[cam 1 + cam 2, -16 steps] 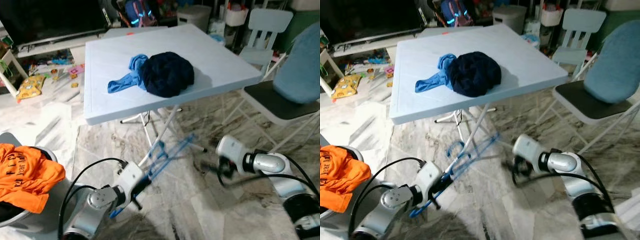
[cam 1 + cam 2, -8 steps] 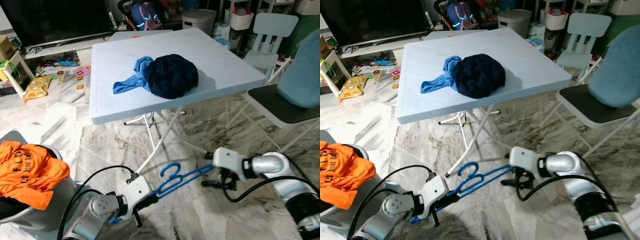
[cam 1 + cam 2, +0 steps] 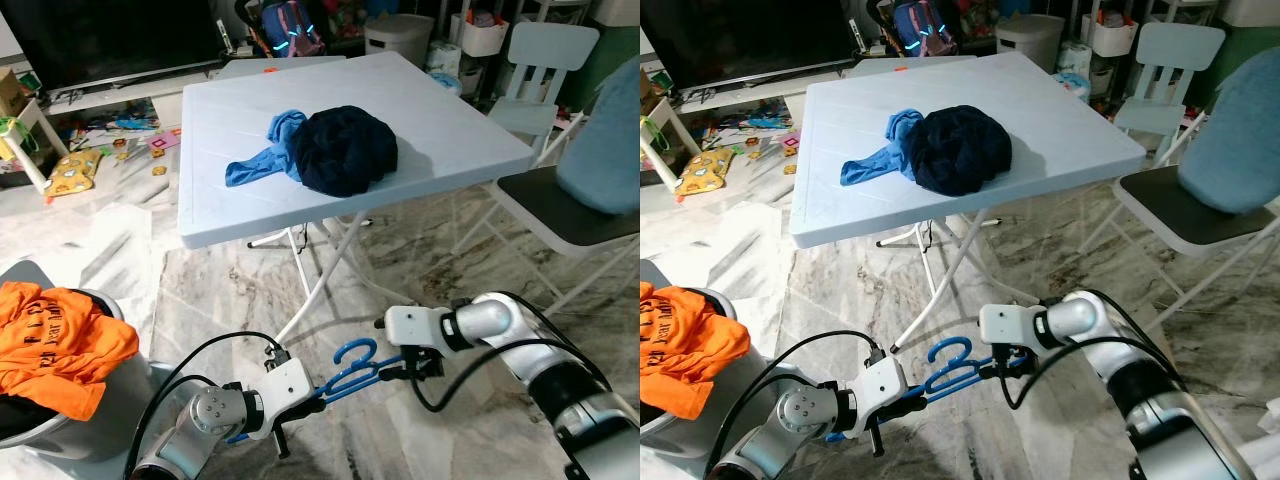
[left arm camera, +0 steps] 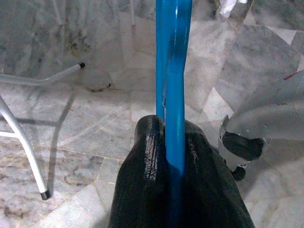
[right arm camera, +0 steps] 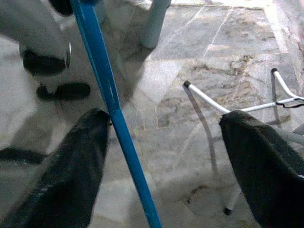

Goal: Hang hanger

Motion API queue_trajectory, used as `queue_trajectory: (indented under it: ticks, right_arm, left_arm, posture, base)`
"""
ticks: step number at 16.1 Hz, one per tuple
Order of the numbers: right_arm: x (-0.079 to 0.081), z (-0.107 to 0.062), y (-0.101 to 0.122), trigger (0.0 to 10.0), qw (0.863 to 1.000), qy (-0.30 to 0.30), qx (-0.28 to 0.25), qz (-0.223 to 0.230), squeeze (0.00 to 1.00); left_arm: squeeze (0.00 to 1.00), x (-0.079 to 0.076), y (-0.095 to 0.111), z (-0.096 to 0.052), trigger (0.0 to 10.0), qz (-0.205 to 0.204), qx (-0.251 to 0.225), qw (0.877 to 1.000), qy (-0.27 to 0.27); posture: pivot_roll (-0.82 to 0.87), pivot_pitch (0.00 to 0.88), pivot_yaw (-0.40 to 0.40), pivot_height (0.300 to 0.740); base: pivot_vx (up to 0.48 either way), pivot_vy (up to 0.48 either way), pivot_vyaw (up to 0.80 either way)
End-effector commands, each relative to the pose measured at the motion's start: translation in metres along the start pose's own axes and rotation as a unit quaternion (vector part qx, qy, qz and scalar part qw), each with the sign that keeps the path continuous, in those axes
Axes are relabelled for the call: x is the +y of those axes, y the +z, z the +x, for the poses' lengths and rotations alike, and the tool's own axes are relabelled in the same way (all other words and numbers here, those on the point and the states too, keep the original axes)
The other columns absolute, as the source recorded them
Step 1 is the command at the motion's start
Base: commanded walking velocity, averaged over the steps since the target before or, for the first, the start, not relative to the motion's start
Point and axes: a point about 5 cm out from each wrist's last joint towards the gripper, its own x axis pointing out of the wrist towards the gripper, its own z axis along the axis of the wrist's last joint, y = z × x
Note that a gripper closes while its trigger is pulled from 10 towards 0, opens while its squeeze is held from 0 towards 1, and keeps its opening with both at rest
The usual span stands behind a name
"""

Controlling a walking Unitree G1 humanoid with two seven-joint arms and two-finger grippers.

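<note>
A blue plastic hanger (image 3: 352,372) is held low over the marble floor, its hook curling upward. My left gripper (image 3: 300,398) is shut on one end of it; in the left wrist view the blue bar (image 4: 173,85) runs out from between the closed fingers (image 4: 152,156). My right gripper (image 3: 403,368) is at the hanger's other end, open. In the right wrist view the bar (image 5: 111,109) passes just beside one finger (image 5: 71,166), with the other finger (image 5: 261,156) far off it.
A light blue folding table (image 3: 450,110) stands ahead with a dark navy garment (image 3: 345,150) and a blue one (image 3: 262,160) on it. A basket (image 3: 80,440) holding an orange shirt (image 3: 55,345) is at my left. A folding chair (image 3: 560,205) stands at the right.
My right gripper has moved left up to the hanger's free end. The hanger has dropped lower and flatter in my left gripper. The camera has shifted slightly.
</note>
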Motion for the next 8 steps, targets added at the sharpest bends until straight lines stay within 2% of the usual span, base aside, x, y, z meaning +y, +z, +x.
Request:
queue_trajectory:
  ticks: [1, 3, 4, 5, 6, 8]
  right_arm:
    - [-0.002, 0.003, 0.004, 0.0, 1.000, 0.006, 0.010, -0.020, 0.00]
    - [-0.001, 0.002, -0.004, 0.2, 0.998, 0.025, 0.052, -0.037, 0.00]
    - [0.000, 0.001, -0.006, 6.4, 0.997, 0.034, 0.062, -0.040, 0.00]
    - [0.000, 0.000, -0.010, 9.1, 0.996, 0.040, 0.073, -0.042, 0.00]
    - [0.002, -0.001, -0.013, 10.0, 0.994, 0.045, 0.085, -0.043, 0.00]
    - [0.004, -0.003, -0.021, 10.0, 0.991, 0.051, 0.109, -0.051, 0.00]
  left_arm:
    - [0.00, 0.002, 0.000, -0.001, 10.0, 0.019, 0.009, 1.000, -0.003]
    - [0.00, 0.003, -0.001, 0.000, 10.0, 0.027, 0.010, 1.000, -0.003]
    - [0.00, 0.003, -0.001, 0.000, 10.0, 0.028, 0.009, 1.000, -0.004]
    - [0.00, 0.003, -0.001, 0.001, 10.0, 0.030, 0.009, 1.000, -0.004]
    - [0.00, 0.003, 0.000, 0.001, 10.0, 0.033, 0.009, 0.999, -0.005]
    - [0.00, 0.004, 0.001, 0.000, 10.0, 0.039, 0.009, 0.999, -0.005]
  posture:
    - [-0.09, 0.000, 0.061, 0.740]
    - [-0.10, 0.000, 0.059, 0.740]
    - [-0.10, 0.000, 0.059, 0.740]
    - [-0.10, 0.000, 0.057, 0.740]
    - [-0.10, 0.000, 0.056, 0.740]
    - [-0.10, 0.000, 0.054, 0.740]
  base:
    - [0.000, 0.000, 0.00]
    - [0.000, 0.000, 0.00]
    - [0.000, 0.000, 0.00]
    - [0.000, 0.000, 0.00]
    - [0.000, 0.000, 0.00]
    - [0.000, 0.000, 0.00]
